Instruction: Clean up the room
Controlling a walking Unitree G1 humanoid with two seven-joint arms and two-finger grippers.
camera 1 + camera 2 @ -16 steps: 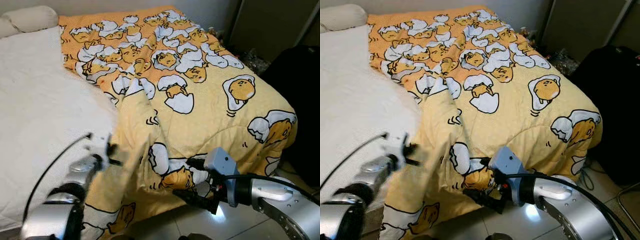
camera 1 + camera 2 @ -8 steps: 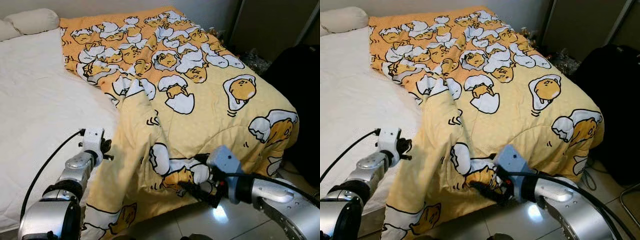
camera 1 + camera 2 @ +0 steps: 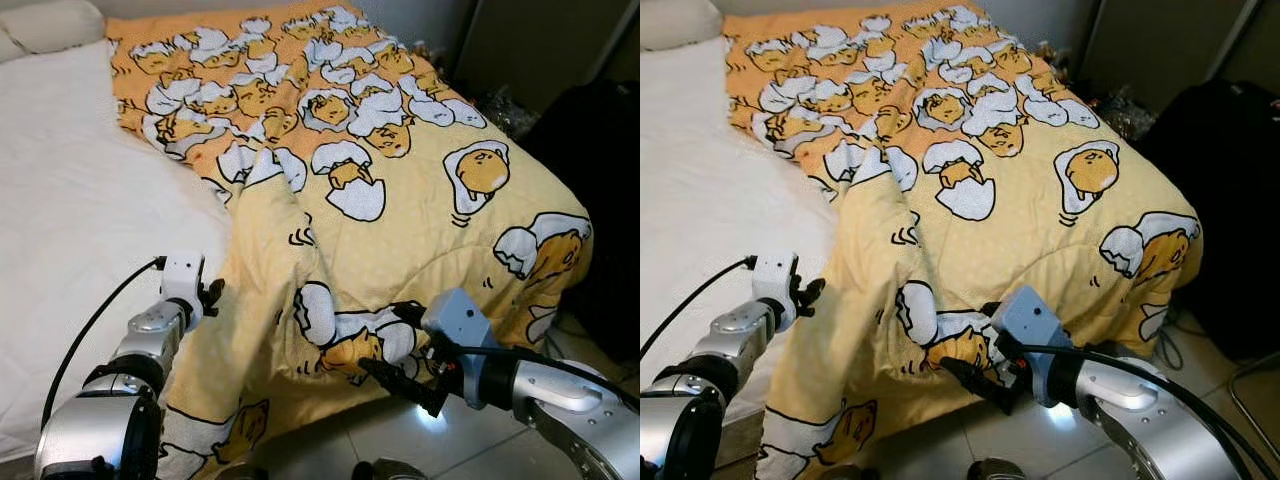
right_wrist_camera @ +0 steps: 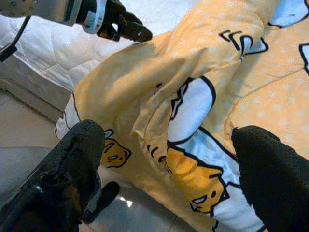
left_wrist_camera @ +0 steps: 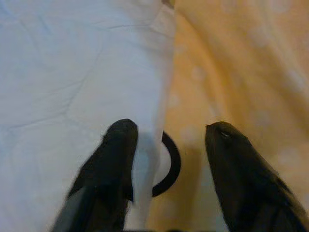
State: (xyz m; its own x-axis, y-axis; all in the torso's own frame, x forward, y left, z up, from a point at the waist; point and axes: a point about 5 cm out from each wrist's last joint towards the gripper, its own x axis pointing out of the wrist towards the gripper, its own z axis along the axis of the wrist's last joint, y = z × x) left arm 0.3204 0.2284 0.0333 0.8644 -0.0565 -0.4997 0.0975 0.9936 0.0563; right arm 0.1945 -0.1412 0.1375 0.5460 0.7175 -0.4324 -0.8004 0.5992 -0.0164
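Left eye view: a yellow blanket (image 3: pixel 400 190) printed with egg-shaped cartoon figures, spread over the right half of a bed and hanging off the foot toward the tiled floor (image 3: pixel 400 440). Rumpled along its left edge, with a raised fold running down to the lower corner. White sheet (image 3: pixel 70 220) bare beside it, a pillow (image 3: pixel 50 22) at the head. Left gripper (image 3: pixel 212 293) just at the blanket's left edge, over the sheet. Right gripper (image 3: pixel 400 350) low at the hanging part, fingers spread around a bunched fold with an orange and white figure.

Right eye view: same layout; a dark bag (image 3: pixel 1230 200) on the floor to the right of the bed.

Left wrist view: two black fingers (image 5: pixel 116 159) apart, straddling the line where the yellow cloth meets the white sheet, nothing clamped between them.

Right wrist view: fingers (image 4: pixel 72 169) wide apart on either side of a hanging fold, not closed on it; the left gripper visible beyond, touching the blanket's edge near the mattress (image 4: pixel 53 63).
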